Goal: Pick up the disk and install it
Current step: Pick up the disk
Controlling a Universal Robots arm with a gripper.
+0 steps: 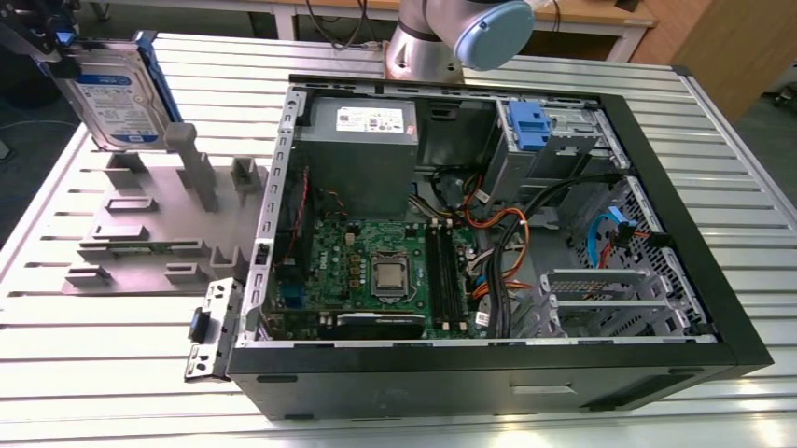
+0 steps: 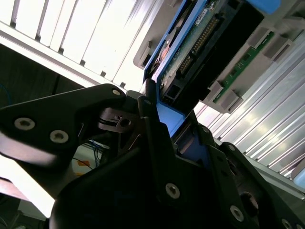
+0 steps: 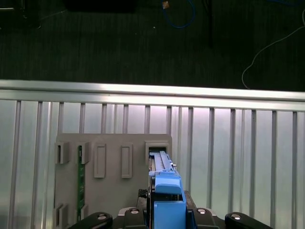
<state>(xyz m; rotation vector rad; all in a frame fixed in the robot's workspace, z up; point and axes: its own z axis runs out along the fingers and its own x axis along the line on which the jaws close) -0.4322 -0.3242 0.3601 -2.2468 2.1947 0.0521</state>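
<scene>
You are viewing the flat silver hard disk, white-and-blue label on its face and blue plastic carrier rail around it, standing upright on edge at the exterior view's far left. It is sitting over the far end of the grey moulded plastic fixture, which is lying on the slatted aluminium surface. The black gripper is gripping the disk at its upper edge, and its jaws are pinching the blue rail. In the second wrist view a black finger is pressing against the side of that rail, with the green circuit underside of the disk running away beyond it. In the first wrist view you are looking along the disk edge-on toward a rectangular slot in the fixture. Whether its lower edge is sitting in that slot or hanging just above it cannot be told. A thin green circuit strip is standing in another slot of the fixture. Well apart from the disk, toward the exterior view's right, the open black computer case is lying on its side. It is exposing a green motherboard, a large grey power-supply box and a small upright blue plastic latch piece. The silver-and-blue arm joint is rising behind the case.
</scene>
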